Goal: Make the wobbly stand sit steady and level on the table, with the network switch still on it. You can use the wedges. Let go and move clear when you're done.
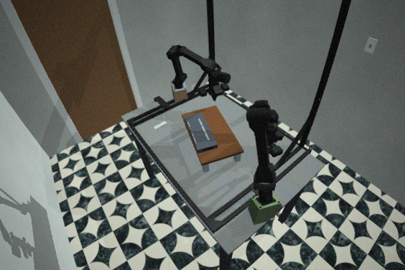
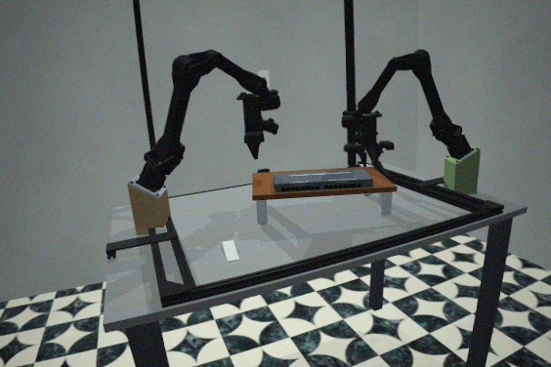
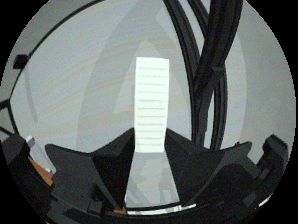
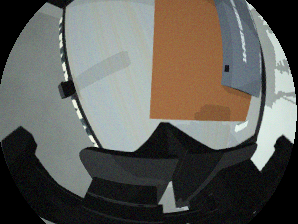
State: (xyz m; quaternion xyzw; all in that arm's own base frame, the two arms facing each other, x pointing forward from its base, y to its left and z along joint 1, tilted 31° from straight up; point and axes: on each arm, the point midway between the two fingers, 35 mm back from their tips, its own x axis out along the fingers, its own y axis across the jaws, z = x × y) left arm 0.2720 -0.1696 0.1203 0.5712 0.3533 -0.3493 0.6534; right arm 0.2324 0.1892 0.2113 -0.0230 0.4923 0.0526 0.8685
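Note:
The stand has an orange-brown top (image 1: 225, 134) (image 2: 263, 190) (image 4: 185, 60) on grey legs. A slight tilt cannot be judged. The dark grey network switch (image 1: 201, 133) (image 2: 321, 181) (image 4: 239, 50) lies on it, along one long edge. My left gripper (image 2: 371, 162) (image 3: 149, 131), on the green-based arm, is shut on a white ridged wedge (image 3: 152, 100), above the table beyond one end of the stand. My right gripper (image 1: 214, 98) (image 2: 255, 157) (image 4: 163, 126) is shut and empty, above and beyond the other end. Another white wedge (image 1: 160, 125) (image 2: 231, 250) (image 4: 241, 126) lies flat on the table.
Black rails (image 1: 166, 179) (image 2: 324, 249) (image 3: 187, 65) run around the table. The green base (image 1: 263, 210) (image 2: 461, 171) and orange-brown base (image 1: 180, 94) (image 2: 149, 207) stand at opposite ends. Black posts (image 1: 211, 32) (image 2: 350, 73) rise at the far side. A small black block (image 4: 66, 89) sits at the table's edge.

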